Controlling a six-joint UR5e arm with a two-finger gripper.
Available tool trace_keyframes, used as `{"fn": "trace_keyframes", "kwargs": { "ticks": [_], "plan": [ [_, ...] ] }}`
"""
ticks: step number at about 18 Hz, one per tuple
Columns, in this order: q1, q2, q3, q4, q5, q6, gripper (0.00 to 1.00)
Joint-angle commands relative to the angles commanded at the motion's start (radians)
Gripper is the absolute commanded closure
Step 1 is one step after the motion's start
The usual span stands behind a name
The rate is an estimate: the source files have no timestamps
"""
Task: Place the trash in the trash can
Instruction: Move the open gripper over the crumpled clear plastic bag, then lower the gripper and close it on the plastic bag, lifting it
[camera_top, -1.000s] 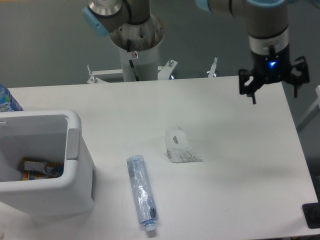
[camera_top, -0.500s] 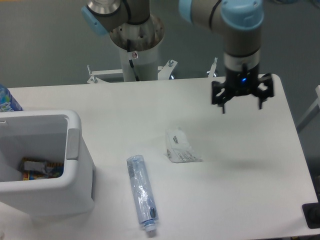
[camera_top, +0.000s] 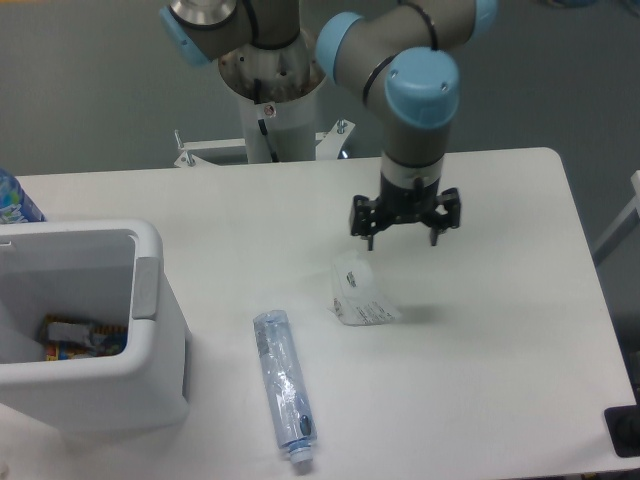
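Observation:
A crumpled clear wrapper with faint print lies mid-table. A long crushed bluish clear bottle lies in front of it, cap end toward the front edge. My gripper hangs open just behind and to the right of the wrapper, fingers pointing down, nothing between them. The white trash can stands at the left front with a grey tab on its right side; some coloured packaging lies inside it.
The arm's base column stands behind the table's far edge. A blue-labelled bottle peeks in at the left edge behind the bin. A black block sits at the front right corner.
The gripper has swept left from the table's far right corner toward the middle and lower, now hanging close by the wrapper. The trash has not moved.

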Motion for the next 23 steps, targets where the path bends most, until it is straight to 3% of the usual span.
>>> {"fn": "trace_keyframes", "kwargs": {
  "ticks": [8,17,19,21,23],
  "plan": [
    [-0.075,-0.103,-0.032,0.045,0.034,-0.063,0.0],
    [-0.101,-0.123,-0.034,0.043,0.087,-0.066,0.0],
    [-0.101,-0.132,-0.034,0.043,0.106,-0.066,0.06],
    [-0.103,-0.137,-0.032,0.045,0.118,-0.068,0.22],
    [-0.103,-0.137,-0.029,0.045,0.12,-0.071,0.46]
  ]
}}
